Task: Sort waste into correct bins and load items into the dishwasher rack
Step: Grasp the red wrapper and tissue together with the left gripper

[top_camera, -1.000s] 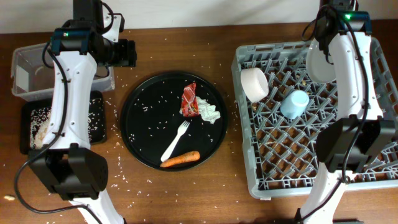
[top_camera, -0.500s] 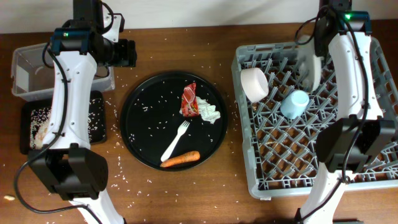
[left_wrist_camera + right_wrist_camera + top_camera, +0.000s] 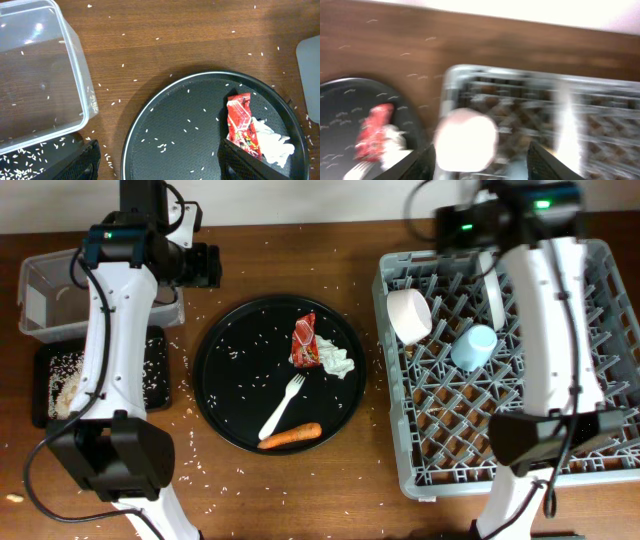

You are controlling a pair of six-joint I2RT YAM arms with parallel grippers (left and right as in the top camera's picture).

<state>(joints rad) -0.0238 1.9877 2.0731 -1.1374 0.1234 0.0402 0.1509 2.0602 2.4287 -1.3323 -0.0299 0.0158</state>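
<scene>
Grey rack (image 3: 392, 412) holds bowl (image 3: 409, 315), cup (image 3: 473, 347), upright plate (image 3: 494, 298).

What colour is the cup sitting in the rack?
Light blue cup; clearest in the overhead view.

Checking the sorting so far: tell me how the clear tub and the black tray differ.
The clear tub is see-through and tall-walled; the black tray is opaque and shallow. The tub is nearly empty; the tray holds a pile of rice. Both are rectangular and sit side by side.
</scene>
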